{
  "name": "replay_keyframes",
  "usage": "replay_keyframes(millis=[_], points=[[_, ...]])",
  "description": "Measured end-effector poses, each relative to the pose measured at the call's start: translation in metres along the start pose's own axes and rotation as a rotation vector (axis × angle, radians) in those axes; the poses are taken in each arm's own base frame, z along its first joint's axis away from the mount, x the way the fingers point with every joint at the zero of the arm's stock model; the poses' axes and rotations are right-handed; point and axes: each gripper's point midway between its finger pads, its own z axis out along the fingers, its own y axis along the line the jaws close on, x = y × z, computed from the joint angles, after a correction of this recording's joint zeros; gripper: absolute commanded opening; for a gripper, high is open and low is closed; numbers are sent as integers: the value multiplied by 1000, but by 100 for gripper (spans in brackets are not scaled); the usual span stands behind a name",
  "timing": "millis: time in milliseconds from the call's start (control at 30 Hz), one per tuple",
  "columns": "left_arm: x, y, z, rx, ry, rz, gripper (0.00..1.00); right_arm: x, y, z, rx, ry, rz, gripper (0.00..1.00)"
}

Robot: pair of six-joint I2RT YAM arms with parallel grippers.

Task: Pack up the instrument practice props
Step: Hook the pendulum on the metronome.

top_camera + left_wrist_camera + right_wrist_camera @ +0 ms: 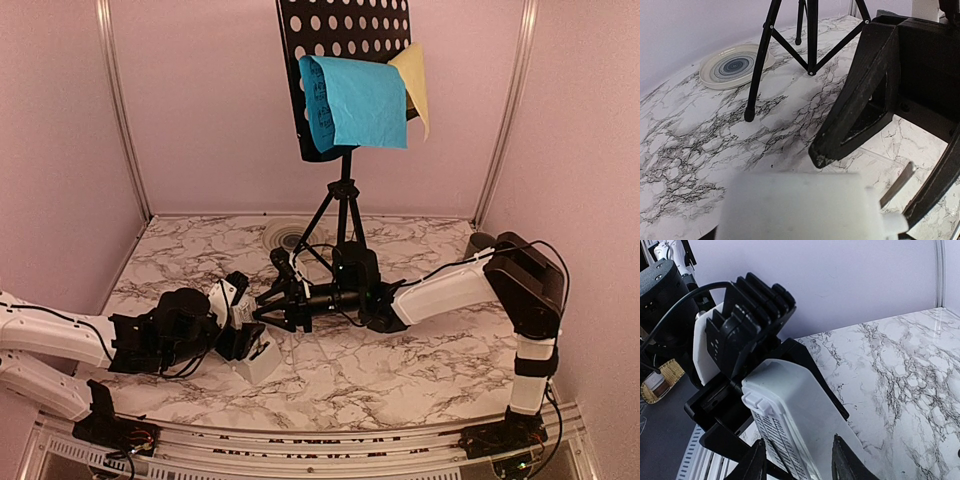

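The black hole-punched music stand [345,40] rises at the back on tripod legs [811,40], with a blue page [360,100] and a yellow page [418,75] draped over it. The small white metronome [262,360] [795,410] sits low over the table between both arms. My right gripper [800,462] [268,312] is part open in front of it. My left gripper [240,335] [808,235] straddles the narrow end, jaws spread to either side of it. In the left wrist view the metronome [800,205] is a white blur that hides my own fingers.
A striped plate [735,65] [285,238] lies by the stand's legs at the back. A dark mug [478,244] stands at the back right, partly behind the right arm. Pink walls close in the marble table [400,370] on three sides.
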Motion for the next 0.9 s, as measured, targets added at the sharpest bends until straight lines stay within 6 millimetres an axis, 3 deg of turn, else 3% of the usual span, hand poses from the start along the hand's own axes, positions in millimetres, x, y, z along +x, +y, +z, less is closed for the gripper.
replay_keyframes(millis=[300, 900], points=[[-4, -1, -5, 19, -32, -14, 63, 1, -1, -1, 6, 1, -2, 38], [-5, -3, -6, 36, -45, -20, 69, 1, 0, -1, -4, 2, -1, 39]])
